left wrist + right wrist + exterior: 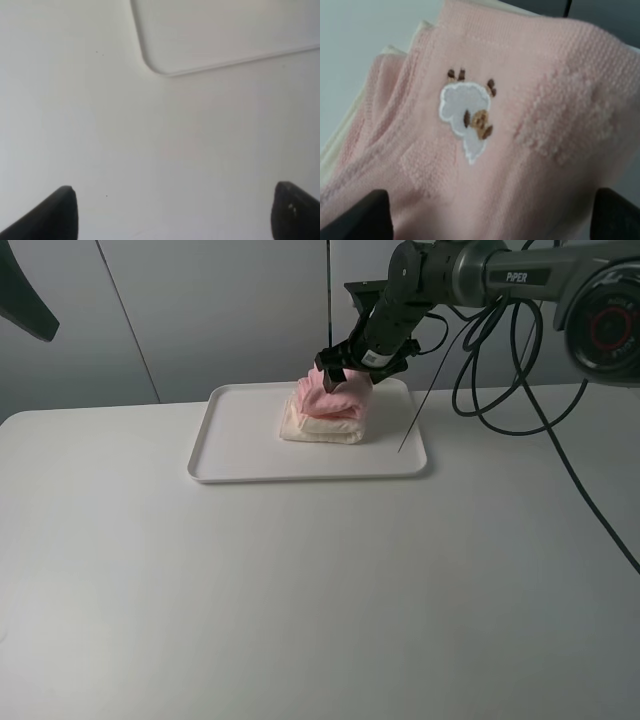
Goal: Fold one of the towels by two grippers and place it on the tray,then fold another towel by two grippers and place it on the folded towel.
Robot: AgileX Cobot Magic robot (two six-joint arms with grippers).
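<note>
The white tray (232, 458) lies at the back middle of the table. On it sits the folded cream towel (318, 430), with the pink towel (328, 400) bunched on top. My right gripper (346, 368) hangs right over the pink towel's top. In the right wrist view its fingers (367, 215) stand wide apart, open, either side of the pink towel (530, 75), whose white embroidered patch (465, 117) faces up. A cream towel edge (395, 50) peeks out beside it. My left gripper (175, 220) is open over bare table, near a tray corner (200, 40).
Black cables (500, 370) loop down from the right arm over the table's back right. A dark part of the left arm (25, 300) shows at the upper left corner. The white table (300, 590) stretches wide in front of the tray.
</note>
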